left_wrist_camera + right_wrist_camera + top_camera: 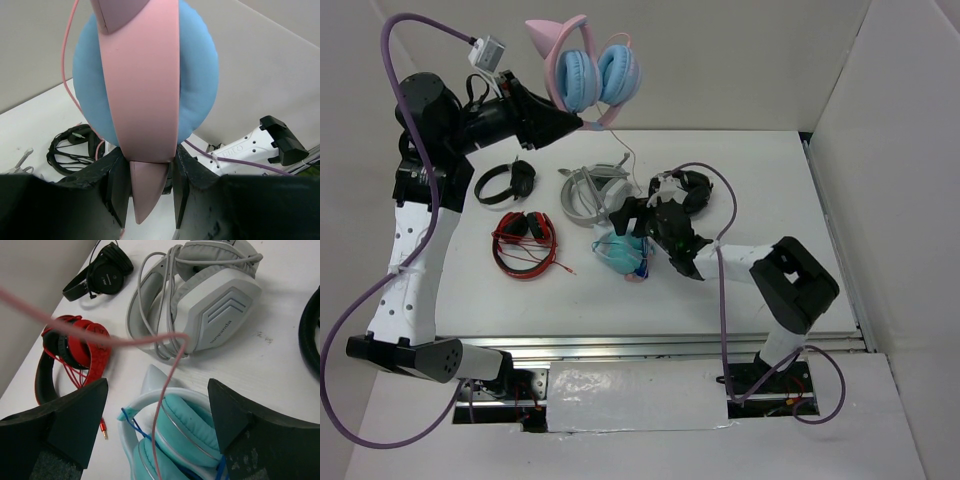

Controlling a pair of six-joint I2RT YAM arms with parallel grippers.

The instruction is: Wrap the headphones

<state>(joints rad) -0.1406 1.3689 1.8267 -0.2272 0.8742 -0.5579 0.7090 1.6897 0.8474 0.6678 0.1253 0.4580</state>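
The headphones (590,70) have a pink cat-ear headband and light blue ear cups, and hang high above the table's far left. My left gripper (582,122) is shut on the headband's lower end. In the left wrist view, the pink band (145,75) sits clamped in my left gripper (147,195). The thin pink cable (628,155) drops toward the table. In the right wrist view, the cable (165,390) passes loosely through my right gripper (157,410). My right gripper (642,243) is open and holds nothing.
A teal-and-white wrapped pair (620,252) lies under my right gripper and shows in its wrist view (200,440). A grey-white pair (588,192), a small black pair (506,182), a red pair (525,238) and a black pair (695,190) lie on the white table. A wall stands at the right.
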